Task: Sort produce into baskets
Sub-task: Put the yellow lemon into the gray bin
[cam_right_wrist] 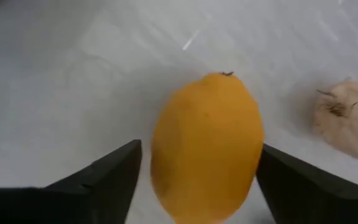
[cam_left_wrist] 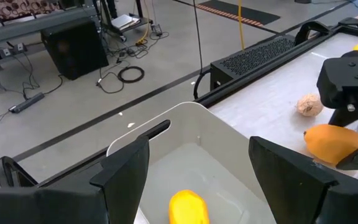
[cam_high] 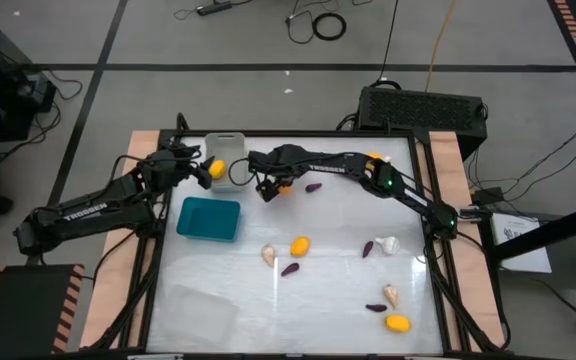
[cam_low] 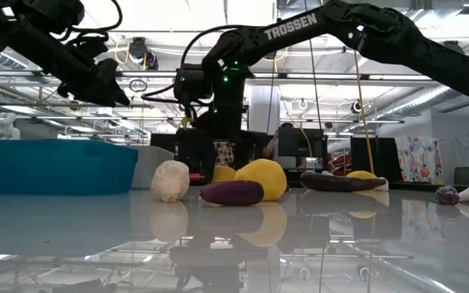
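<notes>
My right gripper [cam_high: 271, 188] is open and low over the table's far middle, pointing down, with its fingers on either side of a yellow-orange fruit [cam_right_wrist: 207, 146] that lies on the table. A gap shows at one finger [cam_right_wrist: 114, 174]; the other finger [cam_right_wrist: 291, 180] is at the fruit's side. A cream garlic bulb [cam_right_wrist: 347, 121] lies just beyond. My left gripper [cam_left_wrist: 197, 155] is open and empty above the light grey bin [cam_high: 230, 148], where one yellow fruit [cam_left_wrist: 188, 208] lies on the floor. My right gripper stands astride the yellow-orange fruit's middle [cam_right_wrist: 253, 149], coming from above. I cannot tell whether a finger touches it. The fruit rests on the table.
The teal bin [cam_high: 209, 218] stands near the left arm and the clear bin [cam_high: 200, 312] at the near left. Fruits, garlic bulbs and eggplants are scattered mid-table [cam_high: 300, 245] and at the near right [cam_high: 398, 322]. An eggplant [cam_high: 313, 186] lies beside my right gripper.
</notes>
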Robot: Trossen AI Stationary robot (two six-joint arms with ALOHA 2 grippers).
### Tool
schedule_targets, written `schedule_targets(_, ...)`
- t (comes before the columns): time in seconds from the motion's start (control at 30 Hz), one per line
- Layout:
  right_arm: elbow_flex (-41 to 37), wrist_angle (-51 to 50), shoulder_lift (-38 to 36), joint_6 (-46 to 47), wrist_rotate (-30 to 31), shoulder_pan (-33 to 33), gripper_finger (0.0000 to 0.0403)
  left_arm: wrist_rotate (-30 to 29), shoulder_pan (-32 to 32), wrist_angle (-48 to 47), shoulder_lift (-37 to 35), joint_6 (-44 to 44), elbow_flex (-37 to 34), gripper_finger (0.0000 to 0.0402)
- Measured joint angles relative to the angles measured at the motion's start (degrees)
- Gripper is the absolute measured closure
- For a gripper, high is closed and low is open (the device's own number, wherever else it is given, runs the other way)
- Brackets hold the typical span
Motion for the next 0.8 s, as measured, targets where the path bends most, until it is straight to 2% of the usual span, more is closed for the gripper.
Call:
schedule_targets(0.17, 0.00, 0.12, -0.26, -0.80, -1.10, 0.00, 0.0199, 0.00, 0.00, 0.00, 0.00, 0.00, 0.00, 0.0118)
schedule_targets(0.23, 0.04, 1.07, -0.47, -1.92, -1.13, 0.00, 0.0220, 0.00, 0.00, 0.00, 0.00, 0.00, 0.00, 0.0118)
schedule_targets(0.4, 2.91, 4.00, -0.53, -4.52, -1.30, -0.11, 0.0220, 0.00, 0.00, 0.09, 0.00, 0.00, 0.00, 0.0118)
schedule_targets(0.6, 3.49, 12.70, -1.63, -9.84, -1.29, -0.11, 0.0182, 0.00, 0.00, 0.09, 0.00, 0.00, 0.00, 0.0118)
schedule_targets(0.8, 3.58, 15.31, -2.29, -11.71, 0.23, -0.52, 0.0196, -0.02, -0.01, 0.09, 0.00, 0.04, 0.00, 0.0118)
